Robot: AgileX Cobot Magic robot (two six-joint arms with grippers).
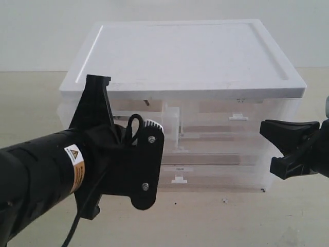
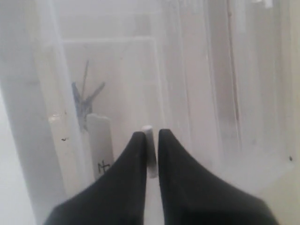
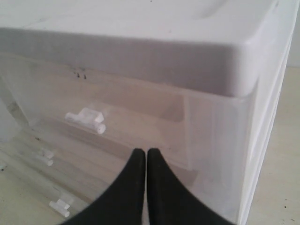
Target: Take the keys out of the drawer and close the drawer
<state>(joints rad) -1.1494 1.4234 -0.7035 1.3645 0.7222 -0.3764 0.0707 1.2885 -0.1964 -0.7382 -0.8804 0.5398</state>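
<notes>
Keys (image 2: 83,101), a blurred blue-grey bunch: where are they?
— Inside the translucent plastic drawer (image 2: 122,84), beyond its smooth front from the left pincer (image 2: 150,136), which is clamped on the small white tab handle (image 2: 148,152).
— And the other arm?
— Right pincer (image 3: 146,152), black tips together, empty, stands well to the right; the left is nearer.

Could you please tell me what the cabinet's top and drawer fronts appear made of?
The top looks like opaque white moulded plastic, smooth with a raised rim. The drawer fronts look like translucent frosted plastic: shelves behind show through hazily.
</notes>
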